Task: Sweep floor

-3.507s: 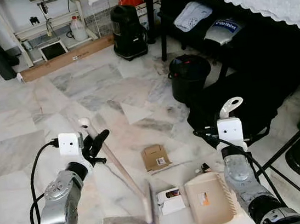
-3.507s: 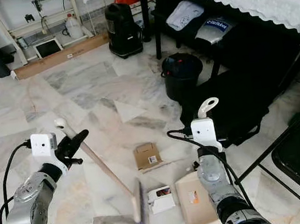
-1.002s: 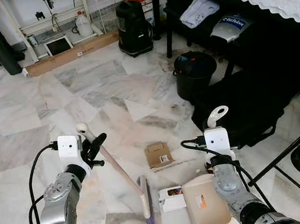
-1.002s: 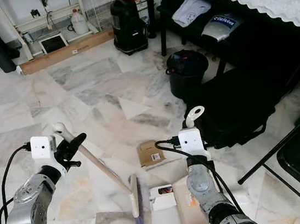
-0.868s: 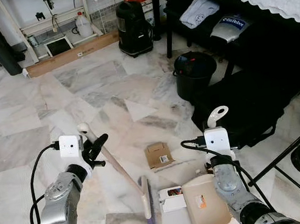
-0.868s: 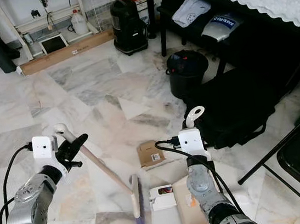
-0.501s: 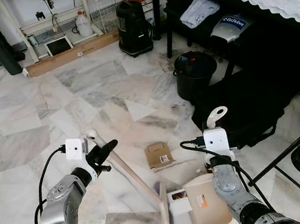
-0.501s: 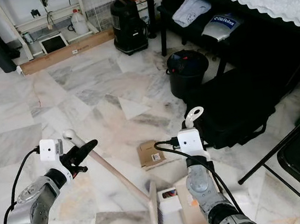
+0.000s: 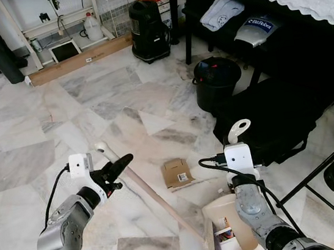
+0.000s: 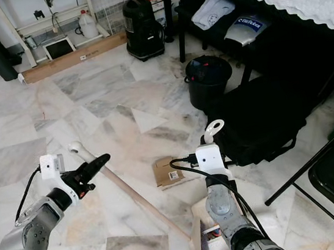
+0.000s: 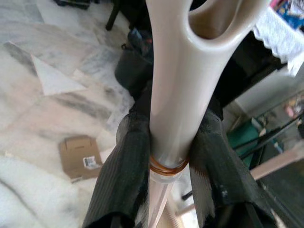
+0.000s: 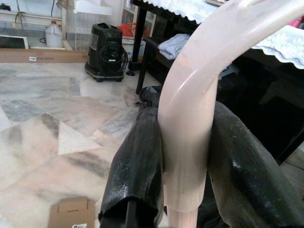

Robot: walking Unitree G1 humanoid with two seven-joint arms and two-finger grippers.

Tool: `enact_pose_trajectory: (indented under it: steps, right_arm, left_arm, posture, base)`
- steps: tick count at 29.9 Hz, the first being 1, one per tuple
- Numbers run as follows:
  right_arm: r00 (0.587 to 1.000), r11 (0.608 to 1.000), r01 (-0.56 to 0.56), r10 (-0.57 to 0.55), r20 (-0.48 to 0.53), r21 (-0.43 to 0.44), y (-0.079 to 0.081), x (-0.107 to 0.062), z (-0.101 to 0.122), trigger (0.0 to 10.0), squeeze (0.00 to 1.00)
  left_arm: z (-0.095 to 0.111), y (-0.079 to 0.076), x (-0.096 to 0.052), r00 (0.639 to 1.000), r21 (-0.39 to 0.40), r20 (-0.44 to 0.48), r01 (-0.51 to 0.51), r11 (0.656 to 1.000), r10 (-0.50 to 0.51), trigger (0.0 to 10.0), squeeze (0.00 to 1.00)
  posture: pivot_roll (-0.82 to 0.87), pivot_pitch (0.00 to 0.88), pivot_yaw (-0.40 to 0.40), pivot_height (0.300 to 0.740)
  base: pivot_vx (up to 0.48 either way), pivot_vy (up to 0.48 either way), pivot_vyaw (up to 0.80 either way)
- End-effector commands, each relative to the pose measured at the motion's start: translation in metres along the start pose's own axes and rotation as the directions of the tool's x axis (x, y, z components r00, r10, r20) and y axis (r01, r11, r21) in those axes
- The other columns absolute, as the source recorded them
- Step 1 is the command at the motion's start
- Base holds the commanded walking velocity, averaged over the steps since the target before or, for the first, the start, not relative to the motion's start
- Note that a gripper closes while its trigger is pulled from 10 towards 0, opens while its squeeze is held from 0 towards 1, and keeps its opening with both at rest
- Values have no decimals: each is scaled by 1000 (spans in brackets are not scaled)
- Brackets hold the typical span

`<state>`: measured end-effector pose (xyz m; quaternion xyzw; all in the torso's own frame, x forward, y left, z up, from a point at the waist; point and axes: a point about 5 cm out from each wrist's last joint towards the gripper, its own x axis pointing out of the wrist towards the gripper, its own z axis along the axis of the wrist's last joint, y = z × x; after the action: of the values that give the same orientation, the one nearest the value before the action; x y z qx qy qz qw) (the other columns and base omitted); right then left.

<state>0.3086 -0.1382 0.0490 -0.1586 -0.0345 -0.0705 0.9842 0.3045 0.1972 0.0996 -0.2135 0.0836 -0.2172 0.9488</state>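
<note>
While the left gripper is clamping the long beige plastic broom, its head is pushing a small white box onto the beige plastic dustpan, whose handle the right gripper is pinching. Pressing the pan lip flat looks key; a flattened brown cardboard piece is waiting just ahead.

Marble floor — carries flattened cardboard box, black bucket, dustpan, possibly a vacuum.

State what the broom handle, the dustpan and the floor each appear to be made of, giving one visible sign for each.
Broom handle: probably plastic; smooth, glossy cream moulding with a hanging hole.
Dustpan: likely plastic too; matching beige, thin moulded rim.
Floor: seemingly polished marble or marble-look tile; grey and pink veining, visible joints, a soft sheen.
</note>
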Motion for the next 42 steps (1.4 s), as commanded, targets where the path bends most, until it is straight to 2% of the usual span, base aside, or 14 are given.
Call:
enact_pose_trajectory:
  steps: [1,6,13,14,16,22,26,31,33,34,35,37,42]
  right_arm:
    - [994,1000,-16,16,-113,2,3,-13,-19,10000,0]
    - [993,999,-16,22,-114,51,3,-9,-16,10000,0]
    - [993,997,-27,34,-109,66,4,-6,-13,10000,0]
    - [993,996,-33,43,-113,88,4,-5,-13,10000,0]
    - [991,993,-21,36,-125,120,5,-5,-13,10000,0]
    - [991,989,-15,34,-131,148,3,-3,-12,10000,0]
    - [990,984,4,21,-138,178,-1,0,-12,10000,0]
    - [991,982,3,23,-135,190,-3,2,-10,10000,0]
    - [991,977,11,17,-133,211,-6,4,-9,10000,0]
    - [991,977,11,17,-133,211,-6,4,-9,10000,0]
    - [991,977,12,17,-133,213,-6,5,-9,10000,0]
    - [992,976,13,15,-127,218,-7,7,-7,10000,0]
    - [995,974,25,-4,-95,227,-11,11,-2,10000,0]
  left_arm:
    - [11,-5,3,998,-52,64,32,998,-29,10000,0]
    - [21,-9,5,991,-113,127,43,993,-29,10000,0]
    - [38,-9,5,977,-42,212,-22,999,30,10000,0]
    - [44,-11,5,973,0,230,-35,999,34,10000,0]
    - [47,-10,3,968,25,247,-58,998,50,10000,0]
    - [57,-4,-2,944,47,306,-143,989,122,10000,0]
    - [74,-3,-7,898,48,407,-205,978,169,10000,0]
    - [86,-6,-7,868,21,465,-205,979,171,10000,0]
    - [105,-11,-7,819,-1,544,-219,976,185,10000,0]
    - [105,-11,-7,819,-1,544,-219,976,185,10000,0]
    - [110,-12,-7,804,-5,563,-227,974,190,10000,0]
    - [128,-16,-10,753,-10,627,-250,968,201,10000,0]
    - [148,-22,-14,700,-5,687,-267,964,197,10000,0]
  posture:
    - [92,140,48,740]
    - [91,136,45,740]
    - [92,130,40,740]
    - [95,127,38,740]
    - [95,127,38,740]
    - [95,118,36,740]
    - [91,113,32,740]
    - [87,106,26,740]
    - [85,99,21,740]
    - [85,99,21,740]
    - [85,99,21,740]
    - [83,95,18,740]
    - [82,89,14,740]
  base:
    - [0,0,0]
    - [0,0,0]
    - [0,0,0]
    - [0,0,0]
    - [0,0,0]
    - [0,0,0]
    - [0,0,0]
    - [0,0,0]
    - [0,0,0]
    - [0,0,0]
    - [0,0,0]
    - [0,0,0]
    - [0,0,0]
